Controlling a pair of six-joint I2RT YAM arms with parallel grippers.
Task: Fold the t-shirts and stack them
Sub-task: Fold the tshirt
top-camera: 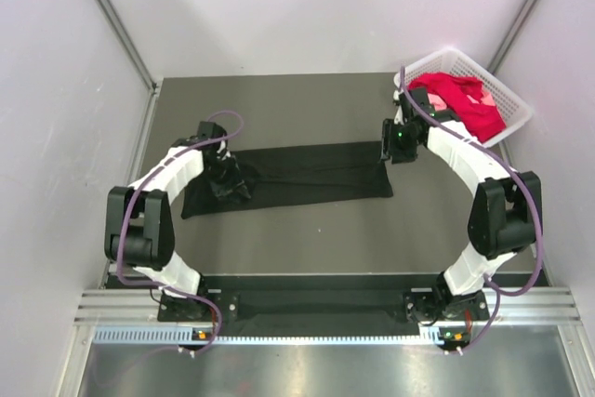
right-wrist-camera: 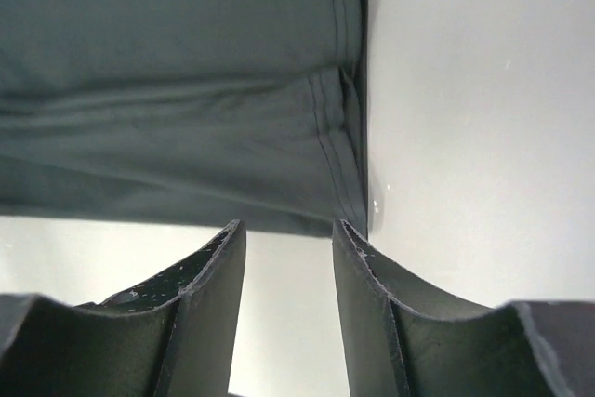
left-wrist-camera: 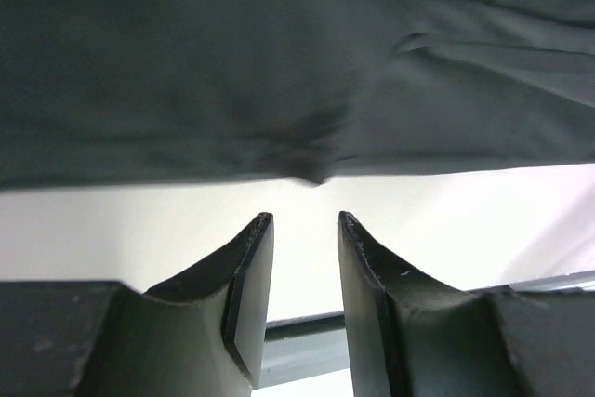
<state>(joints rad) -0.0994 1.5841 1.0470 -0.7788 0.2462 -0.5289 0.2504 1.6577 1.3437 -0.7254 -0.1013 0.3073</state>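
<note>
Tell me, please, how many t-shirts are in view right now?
3. A black t-shirt lies folded lengthwise on the table; a red t-shirt sits in the basket, with a pale pink one peeking out beside it. More may be hidden underneath.

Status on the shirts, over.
Left gripper and right gripper open, empty, near ends of black shirt. Lies flat, long strip. Red shirt in basket; nothing in the way.

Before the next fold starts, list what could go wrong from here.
1. The black t-shirt is bunched at its left end beside the left tool; folding now may press in a lumpy crease.
2. Both tools are open and hold nothing. The right tool faces the hem corner, so a grab may catch only one layer.
3. The right tool works near the basket holding the red t-shirt; a swing might knock it.
</note>
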